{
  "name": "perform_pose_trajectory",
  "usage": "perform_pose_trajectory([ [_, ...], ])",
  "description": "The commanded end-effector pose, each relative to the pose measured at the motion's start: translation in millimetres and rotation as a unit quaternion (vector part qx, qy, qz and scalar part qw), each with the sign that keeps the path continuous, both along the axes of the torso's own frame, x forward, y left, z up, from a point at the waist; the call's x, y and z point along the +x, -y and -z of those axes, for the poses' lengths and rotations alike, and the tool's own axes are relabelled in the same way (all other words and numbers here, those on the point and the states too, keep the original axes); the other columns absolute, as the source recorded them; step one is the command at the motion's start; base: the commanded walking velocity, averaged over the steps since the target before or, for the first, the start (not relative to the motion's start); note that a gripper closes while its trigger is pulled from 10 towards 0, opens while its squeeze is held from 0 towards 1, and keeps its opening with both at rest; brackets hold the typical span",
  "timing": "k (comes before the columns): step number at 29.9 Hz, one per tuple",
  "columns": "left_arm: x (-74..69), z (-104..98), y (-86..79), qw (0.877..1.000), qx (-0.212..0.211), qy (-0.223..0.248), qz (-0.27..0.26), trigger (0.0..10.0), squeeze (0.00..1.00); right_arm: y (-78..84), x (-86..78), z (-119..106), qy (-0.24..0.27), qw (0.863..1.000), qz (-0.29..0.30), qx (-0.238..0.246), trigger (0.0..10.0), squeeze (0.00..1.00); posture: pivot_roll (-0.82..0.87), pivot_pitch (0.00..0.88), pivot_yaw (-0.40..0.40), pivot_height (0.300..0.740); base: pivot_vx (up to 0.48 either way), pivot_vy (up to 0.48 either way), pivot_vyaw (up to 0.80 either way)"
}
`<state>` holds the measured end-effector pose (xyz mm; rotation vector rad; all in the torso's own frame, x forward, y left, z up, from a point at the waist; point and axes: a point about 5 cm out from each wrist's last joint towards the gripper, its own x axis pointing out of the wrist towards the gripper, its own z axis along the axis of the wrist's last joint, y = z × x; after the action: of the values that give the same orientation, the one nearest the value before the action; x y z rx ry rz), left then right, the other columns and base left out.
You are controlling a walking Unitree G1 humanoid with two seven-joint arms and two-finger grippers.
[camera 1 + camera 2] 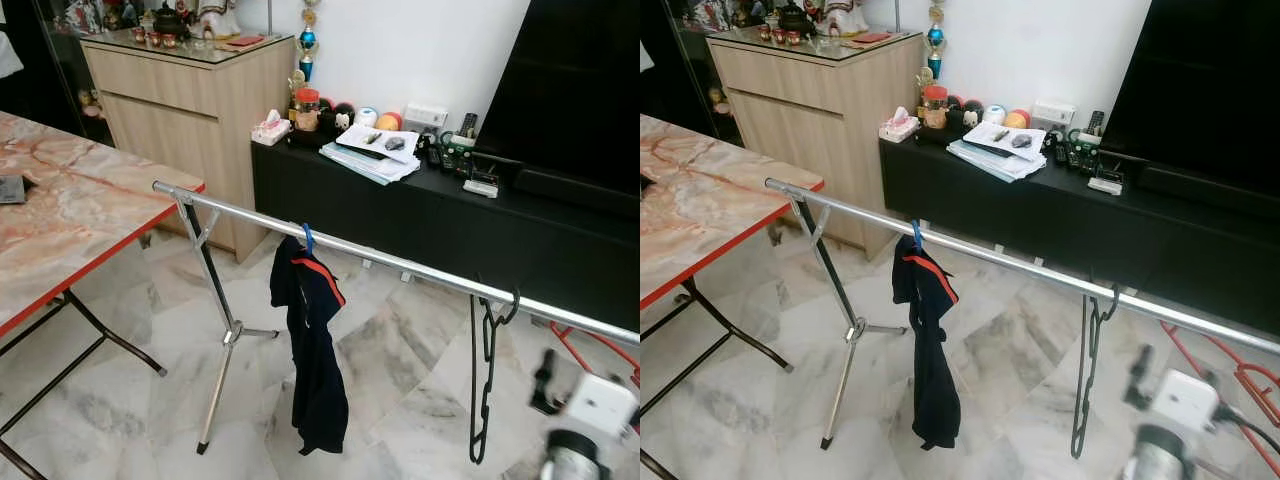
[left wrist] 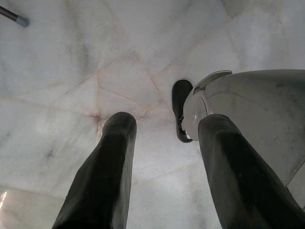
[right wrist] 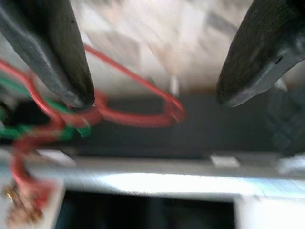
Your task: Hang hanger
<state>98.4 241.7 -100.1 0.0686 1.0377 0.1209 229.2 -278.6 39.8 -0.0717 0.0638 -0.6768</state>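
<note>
right end effector (image 3: 152, 100) wide open, gripping nothing, red hangers (image 3: 133, 112) just past it | left end effector (image 2: 162, 162) spread over marble floor (image 2: 71, 62) | black hanger (image 1: 487, 375) hooked on rail (image 1: 400, 265) near jacket (image 1: 312, 350)

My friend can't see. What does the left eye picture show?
A silver clothes rail crosses a marble-floored room, holding a dark jacket on a blue hanger and an empty black hanger. Behind stands a black cabinet with papers; a marble-topped table stands left.
</note>
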Motion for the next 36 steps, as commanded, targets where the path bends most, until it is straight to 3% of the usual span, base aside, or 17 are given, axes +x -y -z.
perform_pose_trajectory([
  [1,-5.2,1,-1.2,1.0,0.0,-0.008,0.0,10.0,0.0,-1.5,-7.4,18,-0.048,0.998,0.021,0.036,10.0,0.0,0.07,0.0,-0.051,0.74,0.0,0.0,0.0],
  [5,-6.0,1,-4.2,1.0,0.002,-0.009,-0.004,10.0,0.0,-4.8,-13.2,38,-0.113,0.99,0.038,0.077,10.0,0.0,0.07,0.0,-0.055,0.74,0.0,0.0,0.0],
  [6,-5.9,0,-5.6,1.0,0.003,-0.009,-0.006,10.0,0.0,-4.7,-18.7,50,-0.153,0.982,0.05,0.098,10.0,0.0,0.08,0.0,-0.055,0.74,0.0,0.0,0.0],
  [13,-4.5,0,-5.5,1.0,0.003,-0.009,-0.009,10.0,0.0,-13.9,-36.1,82,-0.235,0.957,0.042,0.163,10.0,0.0,0.08,0.0,-0.058,0.74,0.0,0.0,0.0],
  [15,-0.6,0,-1.0,1.0,0.001,-0.006,-0.01,10.0,0.0,-24.0,-45.8,96,-0.275,0.945,0.01,0.179,10.0,0.0,0.08,0.0,-0.061,0.74,0.0,0.0,0.0],
  [21,3.6,1,6.7,1.0,-0.003,-0.002,-0.006,10.0,0.0,-36.1,-54.0,110,-0.325,0.924,-0.032,0.199,10.0,0.0,0.08,0.0,-0.057,0.74,0.0,0.0,0.0],
  [22,5.3,1,8.7,1.0,-0.004,-0.001,-0.005,10.0,0.0,-42.9,-56.7,115,-0.351,0.913,-0.058,0.199,10.0,0.0,0.08,0.0,-0.057,0.74,0.0,0.0,0.0],
  [28,10.0,0,9.5,1.0,-0.004,0.006,-0.004,10.0,0.0,-59.3,-62.3,125,-0.397,0.89,-0.115,0.194,10.0,0.0,0.09,0.0,-0.058,0.74,0.0,0.0,0.0],
  [32,10.7,-2,2.4,1.0,-0.002,0.01,-0.006,10.0,0.0,-79.4,-73.2,135,-0.441,0.852,-0.195,0.203,10.0,0.0,0.08,0.0,-0.051,0.74,0.0,0.0,0.0],
  [33,8.7,-3,-2.9,1.0,0.002,0.008,-0.005,10.0,0.0,-84.4,-79.6,138,-0.468,0.835,-0.22,0.188,10.0,0.0,0.08,0.0,-0.047,0.74,0.0,0.0,0.0],
  [34,6.8,-3,-7.4,1.0,0.005,0.007,-0.005,10.0,0.0,-86.1,-81.7,139,-0.479,0.828,-0.227,0.183,10.0,0.0,0.09,0.0,-0.046,0.74,0.0,0.0,0.0],
  [36,4.8,-4,-12.2,1.0,0.01,0.004,-0.006,10.0,0.0,-87.2,-80.5,139,-0.477,0.829,-0.224,0.187,10.0,0.0,0.09,0.0,-0.046,0.74,0.0,0.0,0.0],
])
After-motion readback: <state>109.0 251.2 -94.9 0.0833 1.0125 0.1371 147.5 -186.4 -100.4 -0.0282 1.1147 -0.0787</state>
